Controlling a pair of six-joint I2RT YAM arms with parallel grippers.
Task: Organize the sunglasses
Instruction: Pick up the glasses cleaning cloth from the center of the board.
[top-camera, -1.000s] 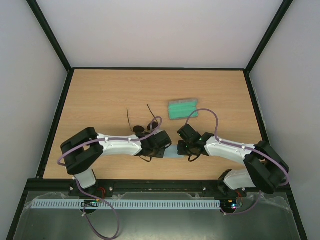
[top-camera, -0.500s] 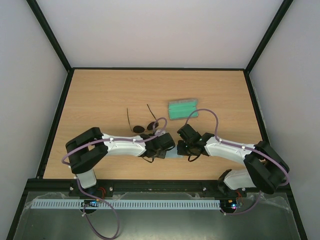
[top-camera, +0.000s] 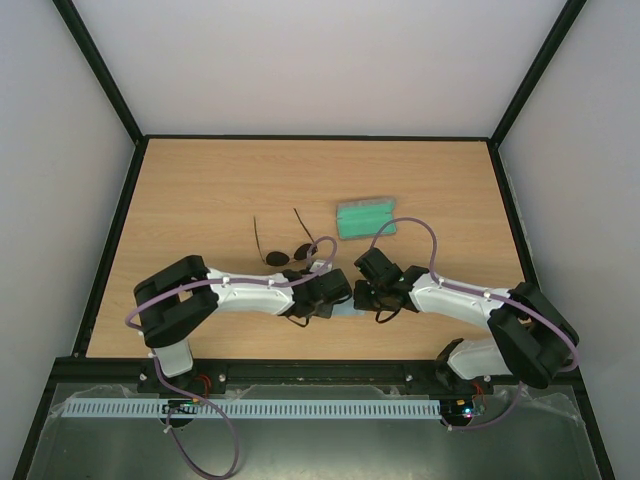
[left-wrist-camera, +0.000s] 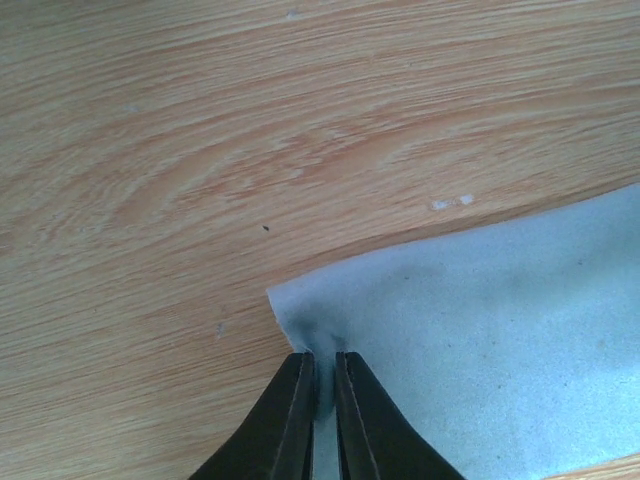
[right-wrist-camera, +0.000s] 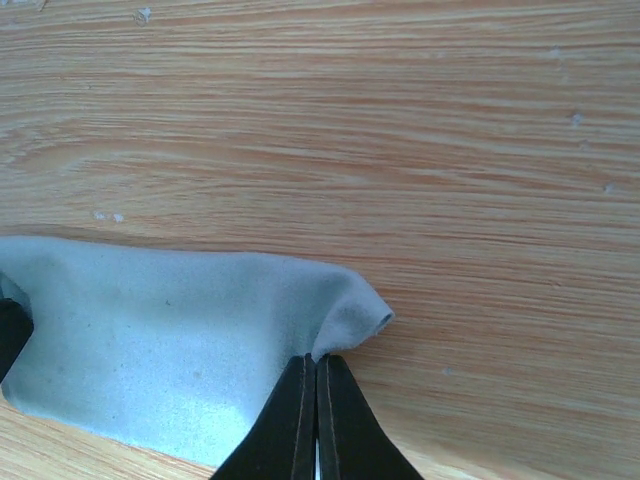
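One pair of sunglasses (top-camera: 276, 258), one green case (top-camera: 365, 218) and one blue-grey cloth (left-wrist-camera: 480, 330) share one tabletop (top-camera: 200, 190) with two arms: the left arm (top-camera: 240, 291) and the right arm (top-camera: 452, 296).

My left arm (top-camera: 245, 293) is folded at the elbow near its base, and the forearm reaches right, low over the desk (top-camera: 200, 190), with the wrist turned down. My right arm (top-camera: 455, 297) mirrors it: elbow bent out at the right, forearm stretched left, wrist pitched down. The two wrists end up close together, facing each other, near the middle of the near edge.

My left fingers (left-wrist-camera: 285, 420) are drawn almost together, with only a thin slit between them, nipping a corner of the cloth (left-wrist-camera: 480, 330). My right fingers (right-wrist-camera: 285, 425) are pressed tight against each other, pinching the cloth's other corner.
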